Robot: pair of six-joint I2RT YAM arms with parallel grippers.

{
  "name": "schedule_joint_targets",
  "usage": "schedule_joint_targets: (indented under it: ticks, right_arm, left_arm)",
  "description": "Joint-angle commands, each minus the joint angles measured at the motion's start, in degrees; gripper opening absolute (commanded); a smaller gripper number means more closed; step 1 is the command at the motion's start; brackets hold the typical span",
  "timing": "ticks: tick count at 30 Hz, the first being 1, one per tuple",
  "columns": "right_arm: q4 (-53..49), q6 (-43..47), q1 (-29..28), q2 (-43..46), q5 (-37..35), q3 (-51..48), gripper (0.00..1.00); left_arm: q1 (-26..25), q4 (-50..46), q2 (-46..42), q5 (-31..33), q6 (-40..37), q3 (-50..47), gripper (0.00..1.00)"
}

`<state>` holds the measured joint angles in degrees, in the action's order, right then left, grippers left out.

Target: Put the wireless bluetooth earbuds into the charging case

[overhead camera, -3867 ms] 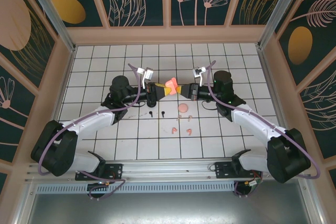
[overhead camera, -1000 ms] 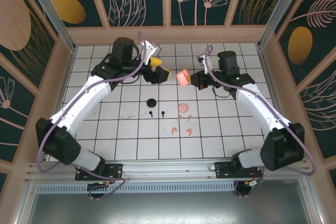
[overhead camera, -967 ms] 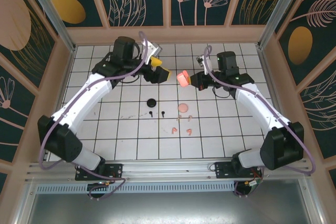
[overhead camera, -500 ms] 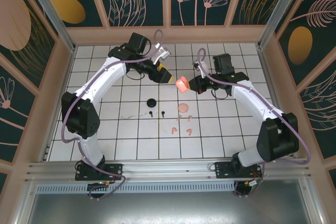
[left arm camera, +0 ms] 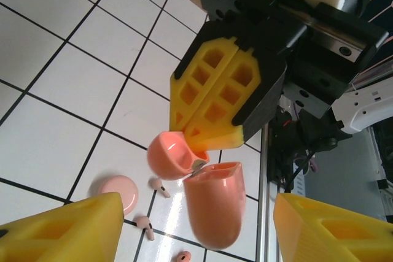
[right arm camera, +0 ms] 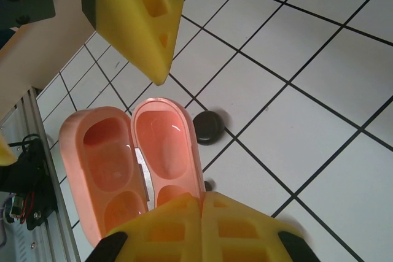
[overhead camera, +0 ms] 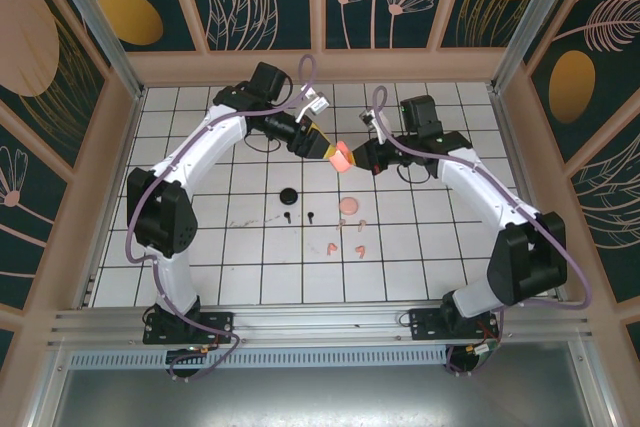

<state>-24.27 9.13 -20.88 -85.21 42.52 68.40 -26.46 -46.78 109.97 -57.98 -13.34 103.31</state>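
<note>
The right gripper (right arm camera: 202, 199) was clenched on one end of the pink charging case (right arm camera: 163, 148), holding it lid-open above the tiled table (overhead camera: 190, 237). The left gripper (overhead camera: 322, 146) hung released just beside the case, fingers wide apart. The pink earbuds (left arm camera: 161, 187) and black earbuds (overhead camera: 310, 215) lay on the tiles nearer the arm bases.

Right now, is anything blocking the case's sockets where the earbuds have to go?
Nothing visible does: the case, held open by the right gripper, shows bare sockets, and the left gripper stands apart beside it.
</note>
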Motion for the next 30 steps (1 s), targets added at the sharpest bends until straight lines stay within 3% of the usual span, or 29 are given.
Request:
schedule_joint_targets:
  ticks: [1,14,26,30]
  right_arm:
    - [-0.52,1.53,-0.69,-1.39,1.7,2.68,0.0]
    - [-1.92,1.97,-2.36,-3.95,0.56,5.75,0.0]
    - [-1.99,1.95,-2.39,-4.34,0.1,6.13,0.0]
    - [-1.66,1.54,-2.41,-4.23,0.22,6.25,0.0]
  left_arm:
    - [-0.35,-1.77,1.12,-2.27,-1.65,1.31,0.64]
    - [-0.96,-2.61,1.67,-2.82,-3.83,-1.09,0.56]
    - [-0.96,-2.61,1.42,-4.16,-4.85,-1.55,0.39]
    - [-1.07,-2.61,1.61,-4.68,-5.0,-1.89,0.28]
